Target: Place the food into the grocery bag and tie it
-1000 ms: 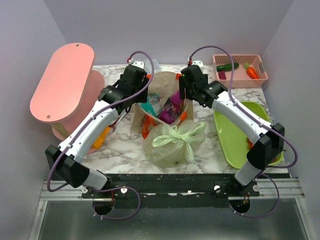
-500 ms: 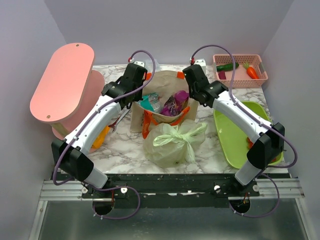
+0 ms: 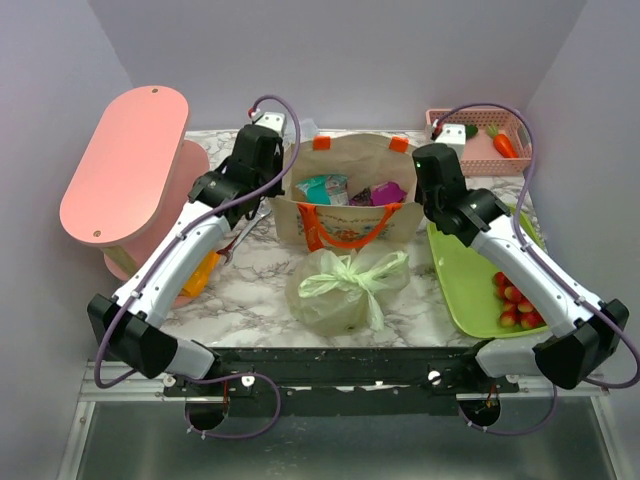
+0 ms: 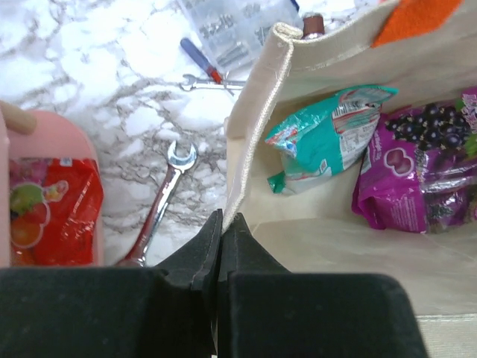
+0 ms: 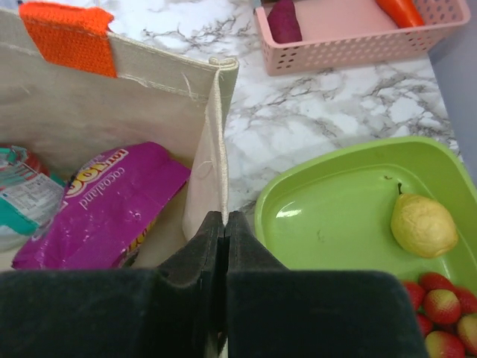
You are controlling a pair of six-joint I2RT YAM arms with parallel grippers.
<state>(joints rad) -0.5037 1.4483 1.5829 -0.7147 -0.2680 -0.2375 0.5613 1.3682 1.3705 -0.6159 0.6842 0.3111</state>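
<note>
Left gripper (image 4: 220, 227), right gripper (image 5: 224, 224) each clenched on beige canvas tote (image 5: 134, 112) rim — purple foil packet (image 5: 104, 205) inside reads "cocoaland".

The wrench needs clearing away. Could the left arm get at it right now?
Probably not yet: the left hand is shut on the tote edge. Once released, the wrench lies uncovered right beside it.

One tied green grocery bag (image 3: 347, 292) and one canvas tote (image 3: 292, 218) are sitting close together. Three snack packets are showing: a teal packet (image 4: 324, 134) and a purple packet (image 4: 417, 171) inside the tote, a red packet (image 4: 46, 212) outside. Two wrenches, a large wrench (image 4: 160, 209) and a small wrench (image 4: 205, 83), are lying near one screwdriver (image 4: 197, 56). One green tray (image 5: 328, 224) is carrying one pear (image 5: 423, 225), one pink basket (image 5: 350, 48) one carrot (image 5: 402, 9)
</note>
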